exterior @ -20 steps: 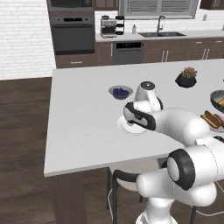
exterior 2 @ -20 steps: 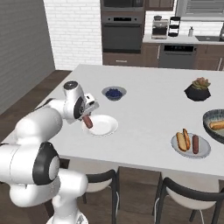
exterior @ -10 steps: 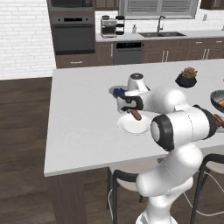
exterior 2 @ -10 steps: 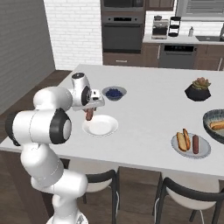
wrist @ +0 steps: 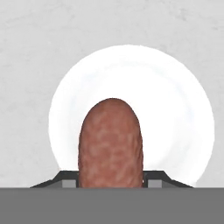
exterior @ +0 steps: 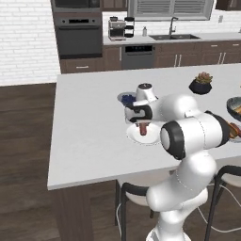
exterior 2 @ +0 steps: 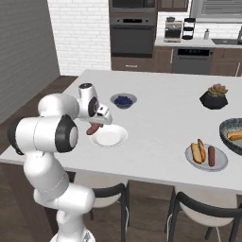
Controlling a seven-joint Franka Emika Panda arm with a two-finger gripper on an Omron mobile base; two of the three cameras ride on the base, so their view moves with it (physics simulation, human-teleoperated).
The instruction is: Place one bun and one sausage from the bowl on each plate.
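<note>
Sausage (wrist: pixel 111 144) hung roughly level, pinched in my gripper (exterior 2: pixel 96 125), its long axis roughly parallel to the bare plate (wrist: pixel 170 109) directly beneath. I judged a straight lowering would land it there.

The sausage (wrist: pixel 110 144) hides part of the plate in the hand view. The bowl (exterior 2: pixel 230 137) is cut by the picture's edge at 3 o'clock in the right base view. The arm covers part of the small blueberry bowl (exterior: pixel 125 98).
</note>
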